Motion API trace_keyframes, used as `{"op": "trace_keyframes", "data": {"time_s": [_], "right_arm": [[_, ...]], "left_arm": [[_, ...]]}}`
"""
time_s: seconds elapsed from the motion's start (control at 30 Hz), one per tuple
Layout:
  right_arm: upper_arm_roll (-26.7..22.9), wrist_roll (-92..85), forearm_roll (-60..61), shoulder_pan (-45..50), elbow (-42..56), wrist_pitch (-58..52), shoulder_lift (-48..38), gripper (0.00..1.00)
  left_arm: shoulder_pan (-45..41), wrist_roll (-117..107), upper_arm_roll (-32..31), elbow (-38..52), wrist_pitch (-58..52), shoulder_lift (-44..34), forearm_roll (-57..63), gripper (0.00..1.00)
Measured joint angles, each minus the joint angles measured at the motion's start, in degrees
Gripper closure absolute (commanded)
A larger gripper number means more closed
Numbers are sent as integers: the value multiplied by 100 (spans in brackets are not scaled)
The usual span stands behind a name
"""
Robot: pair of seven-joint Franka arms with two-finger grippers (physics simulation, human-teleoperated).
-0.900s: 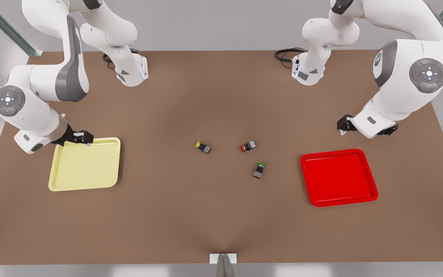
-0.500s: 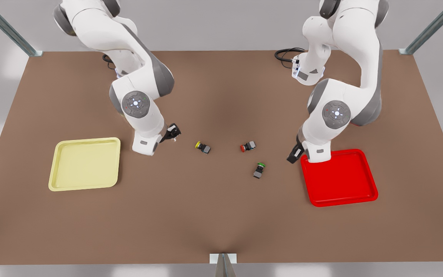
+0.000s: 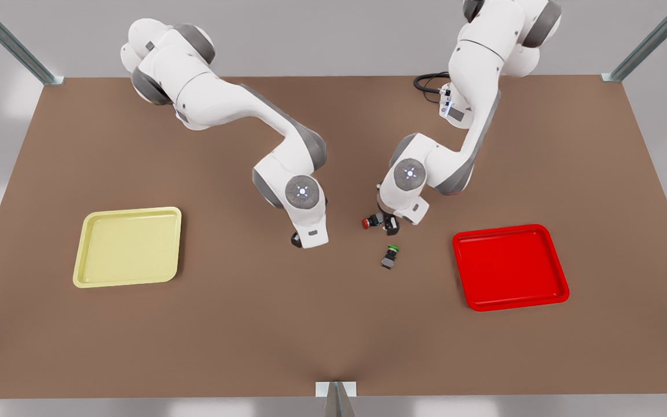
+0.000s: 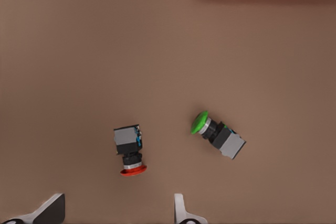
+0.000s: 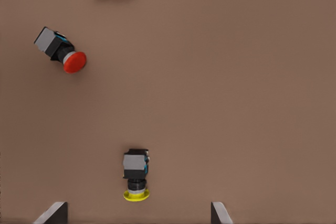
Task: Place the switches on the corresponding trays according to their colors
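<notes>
Two grippers open, empty: left gripper over red switch, right gripper over yellow switch; no legible writing.

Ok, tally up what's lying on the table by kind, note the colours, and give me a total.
Switches: 3 – yellow-capped switch, red-capped switch, green-capped switch
Trays: 2 – pale yellow tray, red tray
Total: 5
</notes>
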Motion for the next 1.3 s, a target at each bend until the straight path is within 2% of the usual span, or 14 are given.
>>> {"op": "trace_keyframes", "data": {"time_s": [0.1, 0.23, 0.33, 0.4, 0.43, 0.5, 1.03, 1.07, 1.1, 1.17, 1.3], "right_arm": [[-9, 8, -57, 8, -98, 54, 77, 0], [-26, 75, -394, 236, -135, 467, 359, 0], [-27, 295, -422, 8, -1058, 1269, 197, 0], [-24, 579, -402, -141, -1990, 2304, -92, 0], [-27, 721, -404, -203, -2533, 2897, -298, 0], [-27, 922, -397, -247, -3012, 3374, -454, 0], [-58, 1288, -824, -198, -3352, 3859, -87, 0], [-69, 1291, -826, -194, -3367, 3876, -87, 0], [-70, 1288, -924, -176, -3363, 3886, -39, 0], [-70, 1292, -1019, -211, -3376, 4018, 9, 0], [-70, 1300, -1019, -309, -3481, 3968, -49, 1]], "left_arm": [[-126, -189, 0, -70, 160, 179, -2, 0], [-206, -247, 0, -616, 891, 227, -3, 0], [-206, -240, 0, -1183, 1537, 151, -3, 0], [-206, -247, 0, -1436, 1865, 129, -3, 0], [-206, -247, 0, -1490, 1922, 129, -3, 0], [-205, -239, 1, -1493, 1966, 167, -3, 0], [-329, -326, 9, -1488, 2724, 875, -3, 0], [-329, -326, 9, -1484, 2725, 876, -3, 9], [-329, -326, 9, -1484, 2725, 876, -4, 25], [-329, -326, 9, -1484, 2725, 876, -3, 37], [-329, -326, 9, -1485, 2725, 893, -1, 40]]}}
